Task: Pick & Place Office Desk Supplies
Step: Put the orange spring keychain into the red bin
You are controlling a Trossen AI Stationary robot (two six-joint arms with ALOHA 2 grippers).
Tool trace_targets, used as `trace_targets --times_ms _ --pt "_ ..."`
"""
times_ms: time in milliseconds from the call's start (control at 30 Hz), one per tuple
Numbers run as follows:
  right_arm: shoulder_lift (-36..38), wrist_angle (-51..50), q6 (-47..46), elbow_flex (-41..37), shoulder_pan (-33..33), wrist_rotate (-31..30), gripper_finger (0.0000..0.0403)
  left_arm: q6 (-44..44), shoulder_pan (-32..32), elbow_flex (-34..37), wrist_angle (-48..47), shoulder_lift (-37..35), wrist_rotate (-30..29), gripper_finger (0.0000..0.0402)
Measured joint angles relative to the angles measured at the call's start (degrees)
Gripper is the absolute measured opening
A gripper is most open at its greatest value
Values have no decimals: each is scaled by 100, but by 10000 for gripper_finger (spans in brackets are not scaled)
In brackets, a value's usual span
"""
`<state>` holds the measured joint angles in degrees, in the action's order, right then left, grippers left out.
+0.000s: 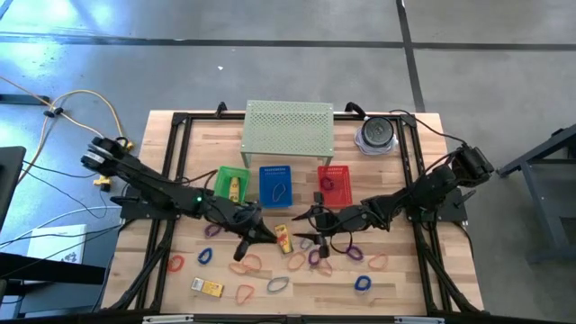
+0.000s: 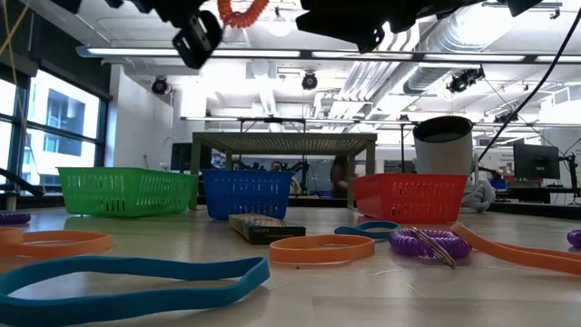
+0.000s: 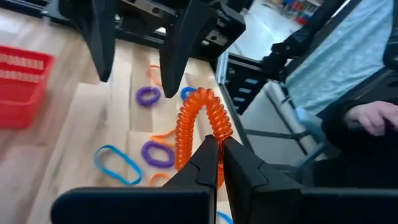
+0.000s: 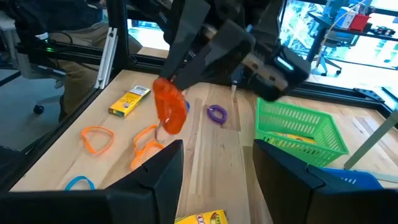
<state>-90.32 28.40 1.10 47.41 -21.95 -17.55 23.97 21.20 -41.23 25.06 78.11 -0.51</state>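
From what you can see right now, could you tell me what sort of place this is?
Probably a robotics lab or workshop. A framed wooden table carries two arms and sorting baskets; beyond it are exposed ceiling ducts, strip lights, and other desks with monitors.

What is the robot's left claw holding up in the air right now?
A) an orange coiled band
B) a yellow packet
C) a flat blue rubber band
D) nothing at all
A: the left gripper is shut on an orange coiled band, which the low view also shows hanging above the table.
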Motion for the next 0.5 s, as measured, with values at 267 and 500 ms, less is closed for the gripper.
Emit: trace_targets --times_ms 267,500 --pt "-2 -37 -2 1 4 430 183 2 -205 4 108 229 89 4" --pt "-2 -37 15 1 28 547 183 27 -207 4 308 296 91 5"
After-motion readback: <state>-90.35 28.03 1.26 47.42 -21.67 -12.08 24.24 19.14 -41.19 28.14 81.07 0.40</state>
